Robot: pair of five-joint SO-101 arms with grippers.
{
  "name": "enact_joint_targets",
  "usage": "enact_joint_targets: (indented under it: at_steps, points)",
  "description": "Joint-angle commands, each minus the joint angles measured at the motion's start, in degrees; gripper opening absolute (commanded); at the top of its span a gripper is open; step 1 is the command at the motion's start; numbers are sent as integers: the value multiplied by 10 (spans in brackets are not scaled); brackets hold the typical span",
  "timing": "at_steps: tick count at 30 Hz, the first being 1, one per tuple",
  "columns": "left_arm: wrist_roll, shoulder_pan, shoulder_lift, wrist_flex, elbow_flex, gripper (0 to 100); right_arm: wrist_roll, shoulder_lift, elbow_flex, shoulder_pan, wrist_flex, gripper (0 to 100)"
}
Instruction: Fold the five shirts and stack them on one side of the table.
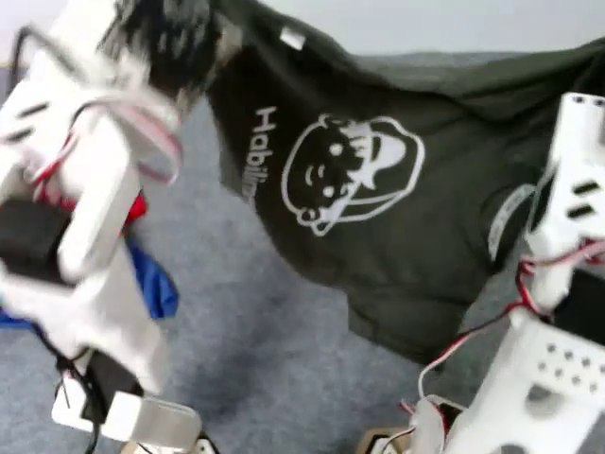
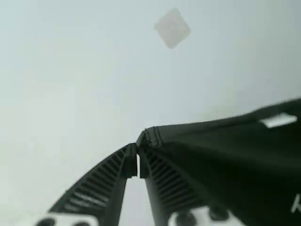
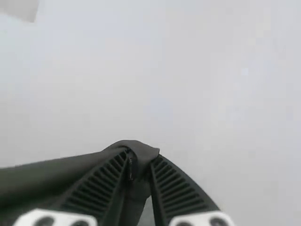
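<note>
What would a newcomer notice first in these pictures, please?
The dark green shirt, with a white cartoon face on its front, hangs lifted over the grey table. The left pincer and the right pincer each pinch a fold of its edge. A blue cloth lies at the high view's left.

white plastic left arm (image 1: pixel 95 218) and right arm (image 1: pixel 567 180) carry black motor blocks (image 1: pixel 28 236), with red and white cables (image 1: pixel 151 128) looping alongside. left gripper (image 2: pixel 138 157) and right gripper (image 3: pixel 141 162) have black ribbed fingers (image 2: pixel 106 186).
</note>
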Motion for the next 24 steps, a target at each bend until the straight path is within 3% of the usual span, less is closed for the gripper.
enact_joint_targets:
  at_steps: [1, 10, 19, 24]
  points:
    - [-55, 0, -41, 38, -60, 3, 11, -42, -54, 36, 5, 9]
    - [-120, -49, -130, 115, -78, 3, 33, -98, -92, 109, 0, 9]
    - [-171, -116, -202, 135, -77, 3, 32, -121, -134, 118, -1, 9]
    - [-172, -119, -230, 135, -77, 3, 34, -142, -135, 118, 0, 9]
